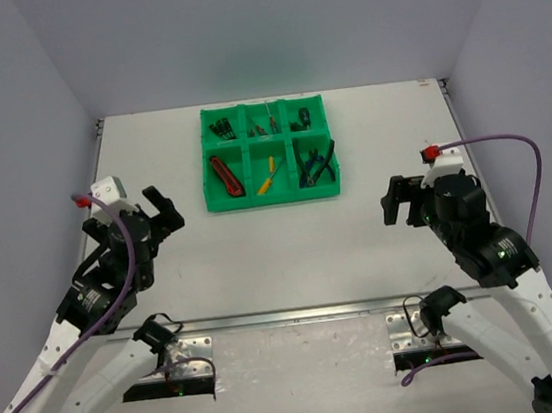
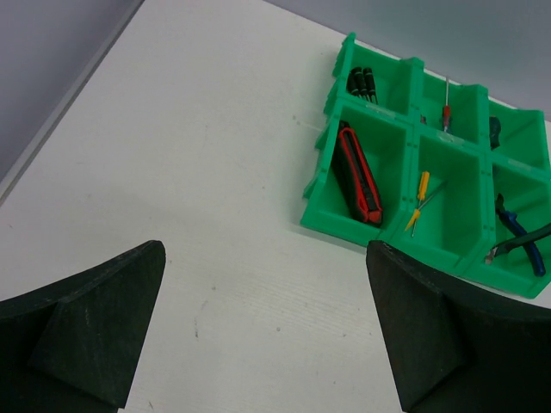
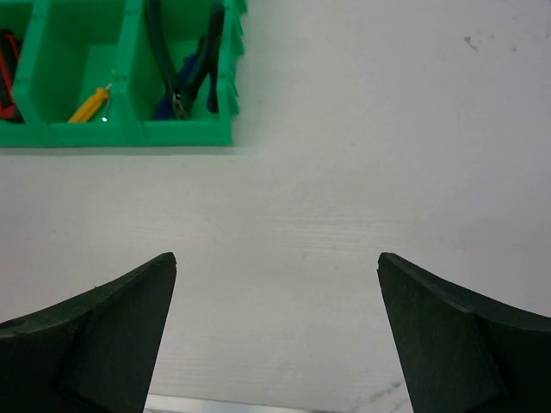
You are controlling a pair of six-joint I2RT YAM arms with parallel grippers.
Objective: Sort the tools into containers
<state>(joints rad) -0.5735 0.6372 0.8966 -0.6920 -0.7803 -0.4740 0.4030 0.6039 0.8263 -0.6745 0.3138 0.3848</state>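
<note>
The left pincer (image 1: 164,212) and right pincer (image 1: 393,202) stood open and empty at 8 and 4 o'clock from the tray (image 1: 273,198), which held the tools (image 1: 227,174). A low pass could snag the pliers (image 1: 316,166) leaning near its rim and drag the tray.

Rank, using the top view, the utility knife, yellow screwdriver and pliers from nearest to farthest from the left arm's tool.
1. Utility knife: near-left compartment of the green tray, closest to the left tool.
2. Yellow screwdriver: near-middle compartment.
3. Pliers: near-right compartment, farthest.
</note>
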